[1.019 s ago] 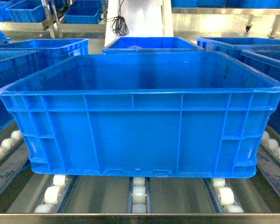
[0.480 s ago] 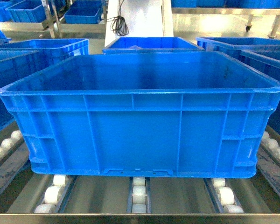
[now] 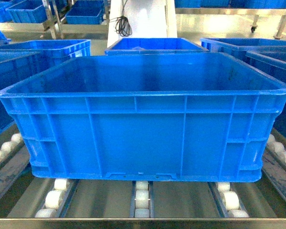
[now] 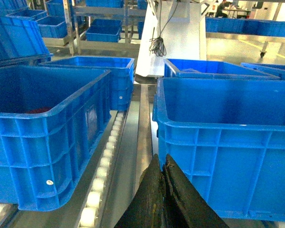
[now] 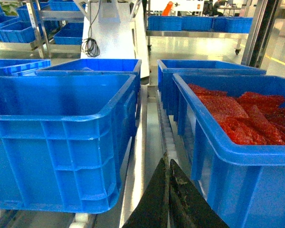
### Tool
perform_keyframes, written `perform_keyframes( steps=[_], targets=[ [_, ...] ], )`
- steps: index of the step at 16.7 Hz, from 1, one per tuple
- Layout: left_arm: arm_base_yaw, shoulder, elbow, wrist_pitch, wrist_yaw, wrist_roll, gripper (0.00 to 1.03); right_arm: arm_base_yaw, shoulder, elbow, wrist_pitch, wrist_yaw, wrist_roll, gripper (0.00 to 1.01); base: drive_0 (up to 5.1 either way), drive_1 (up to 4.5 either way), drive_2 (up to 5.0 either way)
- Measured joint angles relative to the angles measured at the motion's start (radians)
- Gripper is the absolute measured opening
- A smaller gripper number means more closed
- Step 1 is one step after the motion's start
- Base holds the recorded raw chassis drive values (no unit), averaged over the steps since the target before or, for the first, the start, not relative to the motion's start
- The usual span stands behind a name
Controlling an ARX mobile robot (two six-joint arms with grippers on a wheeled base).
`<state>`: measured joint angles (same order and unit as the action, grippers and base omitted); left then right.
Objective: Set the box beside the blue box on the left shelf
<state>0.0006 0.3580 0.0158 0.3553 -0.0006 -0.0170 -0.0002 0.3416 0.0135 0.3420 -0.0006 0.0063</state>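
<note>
A warehouse or factory floor: roller racks (image 3: 142,198) loaded with blue crates (image 3: 143,119).

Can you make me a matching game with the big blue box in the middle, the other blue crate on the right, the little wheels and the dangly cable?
Things:
1. box
2. crate on the right
3. roller wheels
4. cable

Descriptions:
A. holds red material
B. black, hanging against the white column at the back
C. sits on the rollers, front and centre of the head view
D. white, lined up in tracks

Pairs: 1-C, 2-A, 3-D, 4-B
</note>
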Motion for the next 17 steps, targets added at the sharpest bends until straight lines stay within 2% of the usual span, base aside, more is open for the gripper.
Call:
perform_keyframes(
  steps=[2,3,5,6,7,8,9,14,15,17],
  targets=[
    [0.0,-0.174,0.0,-0.173,0.0,0.0,0.01,0.0,-0.166,0.0,-0.164,0.0,0.0,0.02,0.0,0.0,0.0],
    [0.0,-0.348,0.0,-0.366,-0.003,0.0,0.01,0.0,-0.336,0.0,-0.357,-0.001,0.0,0.02,0.0,0.0,0.0],
    [0.0,-0.348,0.0,-0.362,0.0,0.002,0.01,0.0,-0.337,0.0,-0.346,0.0,0.0,0.02,0.0,0.0,0.0],
    [0.0,-0.348,0.0,-0.361,0.0,0.002,0.16,0.0,-0.337,0.0,-0.346,0.0,-0.001,0.19,0.0,0.0,0.0],
    [0.0,-0.348,0.0,-0.362,0.0,0.002,0.36,0.0,-0.337,0.0,-0.346,0.0,-0.001,0.39,0.0,0.0,0.0],
    [0.0,-0.348,0.0,-0.361,0.0,0.002,0.49,0.0,-0.337,0.0,-0.346,0.0,0.0,0.52,0.0,0.0,0.0],
    [0.0,-0.348,0.0,-0.361,0.0,0.002,0.57,0.0,-0.337,0.0,-0.346,0.0,-0.001,0.6,0.0,0.0,0.0],
    [0.0,-0.348,0.0,-0.361,0.0,0.002,0.73,0.0,-0.337,0.0,-0.346,0.0,-0.001,0.76,0.0,0.0,0.0],
    [0.0,-0.348,0.0,-0.361,0.0,0.002,0.84,0.0,-0.337,0.0,-0.346,0.0,0.0,0.87,0.0,0.0,0.0],
    [0.0,-0.348,0.0,-0.361,0.0,0.002,0.93,0.0,-0.337,0.0,-0.346,0.0,0.0,0.96,0.0,0.0,0.0]
  ],
)
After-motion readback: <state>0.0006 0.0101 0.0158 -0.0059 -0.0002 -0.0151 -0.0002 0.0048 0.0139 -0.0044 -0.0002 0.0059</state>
